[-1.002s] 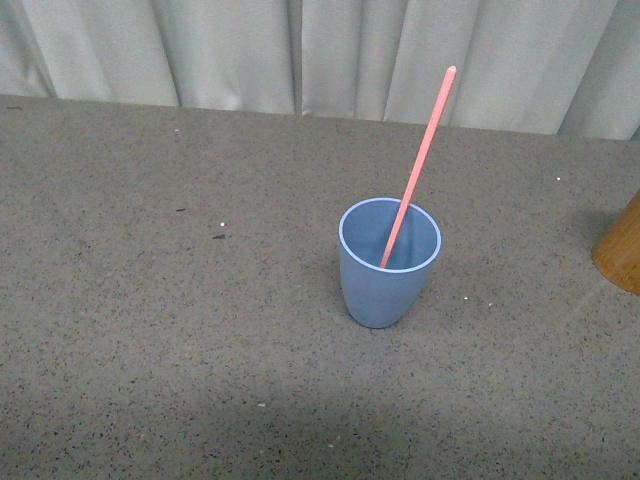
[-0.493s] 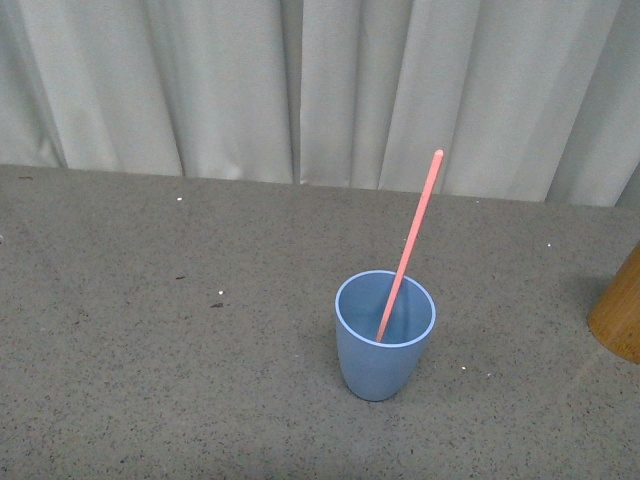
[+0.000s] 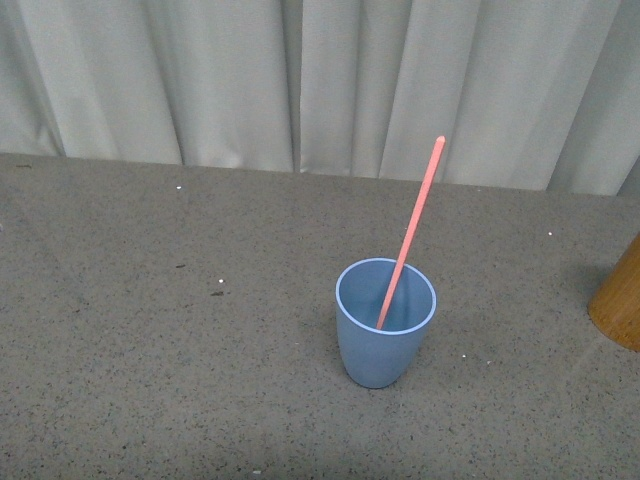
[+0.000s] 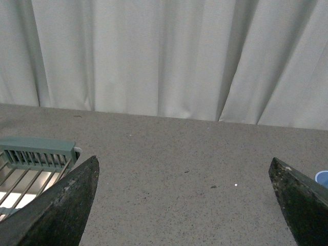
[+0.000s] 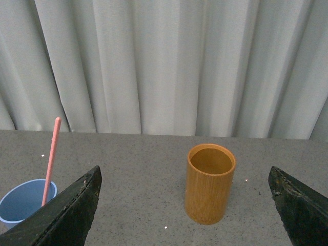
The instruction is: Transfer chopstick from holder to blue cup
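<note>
- Chopstick (image 3: 410, 232) stands in the blue cup (image 3: 384, 340), lower end inside, shaft leaning up and to the right against the rim, top well above the cup.
- Holder (image 5: 210, 183) sits upright and apart from the cup on the robot's right; its mouth looks empty in the right wrist view.
- Right gripper (image 5: 184, 205) hangs spread wide, holding nothing, facing the holder.
- Left gripper (image 4: 184, 205) is likewise parted and empty, over the speckled tabletop (image 3: 150, 300) near a green rack (image 4: 36, 154).
- Transfer appears complete; what remains, by my reading, is only to keep both arms clear so the leaning stick is not knocked.
</note>
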Available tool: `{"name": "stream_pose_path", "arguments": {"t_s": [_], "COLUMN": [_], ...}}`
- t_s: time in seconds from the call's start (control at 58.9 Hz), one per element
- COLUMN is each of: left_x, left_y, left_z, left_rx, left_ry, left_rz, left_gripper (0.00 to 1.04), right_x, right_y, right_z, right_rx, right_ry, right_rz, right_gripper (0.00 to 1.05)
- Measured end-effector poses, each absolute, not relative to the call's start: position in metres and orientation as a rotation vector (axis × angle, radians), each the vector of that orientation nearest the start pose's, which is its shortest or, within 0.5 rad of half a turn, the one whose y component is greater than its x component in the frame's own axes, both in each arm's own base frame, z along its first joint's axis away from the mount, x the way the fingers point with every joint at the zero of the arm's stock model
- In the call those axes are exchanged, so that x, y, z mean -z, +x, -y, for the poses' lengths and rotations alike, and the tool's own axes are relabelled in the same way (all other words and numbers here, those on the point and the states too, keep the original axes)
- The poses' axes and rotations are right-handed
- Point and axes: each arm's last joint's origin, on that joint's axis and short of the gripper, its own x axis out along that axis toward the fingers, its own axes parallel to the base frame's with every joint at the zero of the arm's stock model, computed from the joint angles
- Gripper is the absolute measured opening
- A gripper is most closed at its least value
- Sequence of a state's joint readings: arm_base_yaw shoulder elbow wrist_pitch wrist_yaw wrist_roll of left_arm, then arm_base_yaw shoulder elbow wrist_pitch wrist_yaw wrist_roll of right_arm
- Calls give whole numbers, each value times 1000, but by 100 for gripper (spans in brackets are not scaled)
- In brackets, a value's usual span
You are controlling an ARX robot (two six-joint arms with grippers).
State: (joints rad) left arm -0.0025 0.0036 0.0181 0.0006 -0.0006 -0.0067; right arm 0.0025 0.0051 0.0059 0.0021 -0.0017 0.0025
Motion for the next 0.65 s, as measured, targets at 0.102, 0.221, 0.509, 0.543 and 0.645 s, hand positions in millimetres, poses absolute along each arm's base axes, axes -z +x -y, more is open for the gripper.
{"name": "stream_pose_path", "arguments": {"t_s": [0.102, 0.221, 0.509, 0.543, 0.645], "left_x": [-169, -169, -169, -169, -169], "left_y": [97, 97, 97, 97, 97], "left_z": [0, 0, 0, 0, 0], "left_rx": [2, 2, 2, 2, 2], "left_ry": [-7, -7, -7, -7, -7], "left_rz": [15, 15, 15, 15, 15], "left_gripper": [98, 98, 98, 98, 98], "right_x": [-165, -165, -165, -165, -165], "right_y": [98, 98, 98, 98, 98], "right_z": [0, 0, 0, 0, 0], "right_rx": [-4, -4, -4, -4, -4], "right_ry": [2, 2, 2, 2, 2], "right_rz": [3, 3, 2, 2, 2], "right_gripper": [95, 95, 95, 95, 95]}}
